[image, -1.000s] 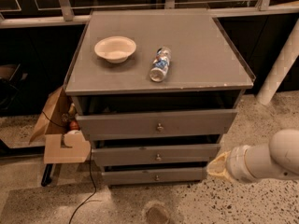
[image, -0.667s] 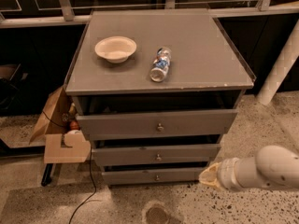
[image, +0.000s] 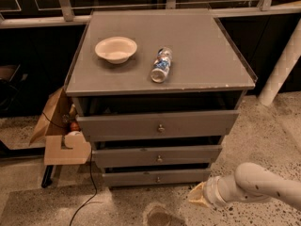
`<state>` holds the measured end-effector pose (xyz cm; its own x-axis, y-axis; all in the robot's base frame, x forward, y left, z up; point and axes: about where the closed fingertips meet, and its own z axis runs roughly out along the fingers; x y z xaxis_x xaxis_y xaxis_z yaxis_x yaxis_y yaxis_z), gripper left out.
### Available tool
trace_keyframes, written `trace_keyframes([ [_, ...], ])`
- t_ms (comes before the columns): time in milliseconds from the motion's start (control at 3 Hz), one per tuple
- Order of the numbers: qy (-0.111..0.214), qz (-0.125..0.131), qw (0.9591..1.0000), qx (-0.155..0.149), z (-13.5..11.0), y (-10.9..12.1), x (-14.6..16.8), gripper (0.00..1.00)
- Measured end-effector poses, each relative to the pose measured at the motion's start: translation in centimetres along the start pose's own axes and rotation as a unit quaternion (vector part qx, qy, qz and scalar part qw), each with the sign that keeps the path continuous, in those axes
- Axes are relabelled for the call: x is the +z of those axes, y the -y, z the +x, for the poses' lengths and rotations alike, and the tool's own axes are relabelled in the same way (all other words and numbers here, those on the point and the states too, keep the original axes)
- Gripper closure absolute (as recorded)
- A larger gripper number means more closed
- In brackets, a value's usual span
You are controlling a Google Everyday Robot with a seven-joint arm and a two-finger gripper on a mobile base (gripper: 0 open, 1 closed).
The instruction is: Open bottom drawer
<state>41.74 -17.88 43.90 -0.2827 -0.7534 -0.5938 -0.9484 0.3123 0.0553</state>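
Speckled floor (image: 270,126), lower right: the gripper (image: 200,197), tip too blurred to tell whether apart or together, hangs just right of the bottom drawer (image: 136,178) at lower centre. Right edge cuts off its arm (image: 268,187). It sits lower, further left than before.

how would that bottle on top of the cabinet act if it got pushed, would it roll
The bottle lies on its side on the flat cabinet top, so a sideways push would likely roll it. It looks small and plastic, so probably light. The gripper hangs low, right of the bottom drawer, nowhere near it.
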Motion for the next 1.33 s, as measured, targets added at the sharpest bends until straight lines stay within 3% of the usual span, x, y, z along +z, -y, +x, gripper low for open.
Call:
trace_keyframes([
  [667,-0.007,0.015,0.9998,-0.009,1.2,0.8,1.0,1.00],
  [1000,-0.006,0.041,0.9983,-0.041,2.7,3.1,4.1,1.00],
  [1333,-0.003,0.052,0.9960,-0.073,3.7,5.5,8.2,1.00],
])
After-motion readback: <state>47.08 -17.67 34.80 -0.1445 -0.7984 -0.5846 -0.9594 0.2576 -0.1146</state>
